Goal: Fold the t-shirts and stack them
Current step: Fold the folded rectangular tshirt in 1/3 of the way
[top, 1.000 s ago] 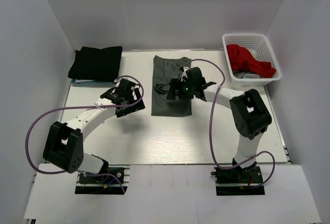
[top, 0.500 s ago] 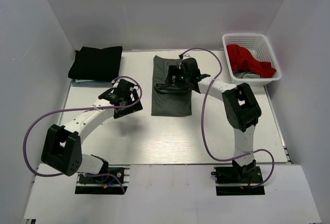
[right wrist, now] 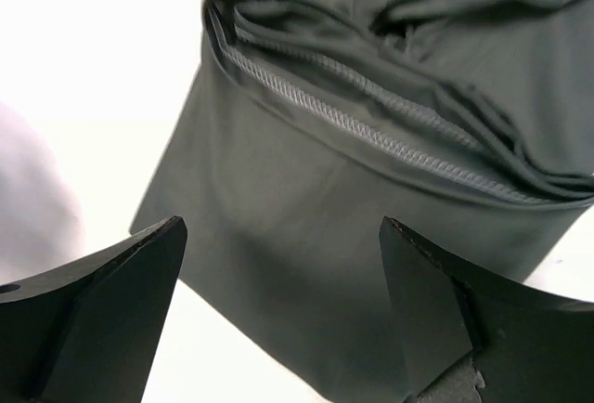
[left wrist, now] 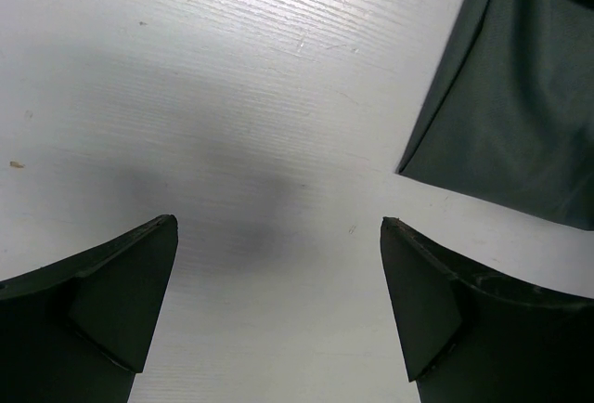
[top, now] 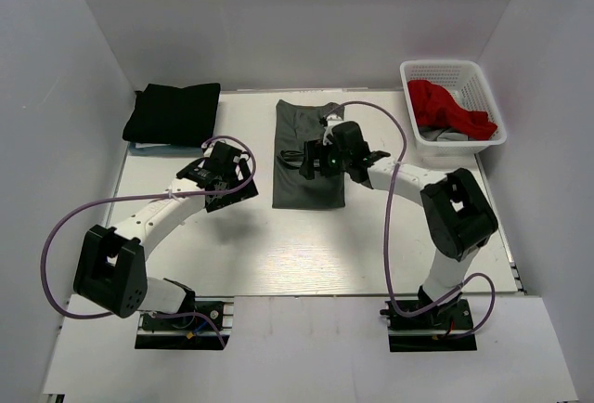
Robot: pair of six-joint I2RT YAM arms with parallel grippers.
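The jaws of the right gripper (right wrist: pixel 278 227) stand wide apart with nothing between them, hanging just above the dark grey soft cloth t-shirt (top: pixel 306 188). Its wrist view shows a stitched hem and bunched folds of that shirt directly ahead. Half a second ago this arm was stretched further toward the back end of the shirt. It has now drawn back over the shirt's middle, roughly where it was a second ago. The shirt's outline on the white wooden bench (top: pixel 306 254) looks unchanged across that reach: a long narrow strip, folded lengthwise, lying at the centre. The reach therefore seems to have produced no new fold, and the crosswise fold is probably still to come.

The jaws of the left gripper (left wrist: pixel 278 227) are likewise apart and empty, held over bare bench just left of the shirt's near left corner. That arm has hardly shifted.

Further out, the black cloth t-shirt (top: pixel 174 112) lies folded at the back left, the likely place for stacking. The red cloth t-shirt (top: pixel 447 106) sits crumpled in the white plastic mesh basket (top: pixel 445 65) at the back right, not yet handled.
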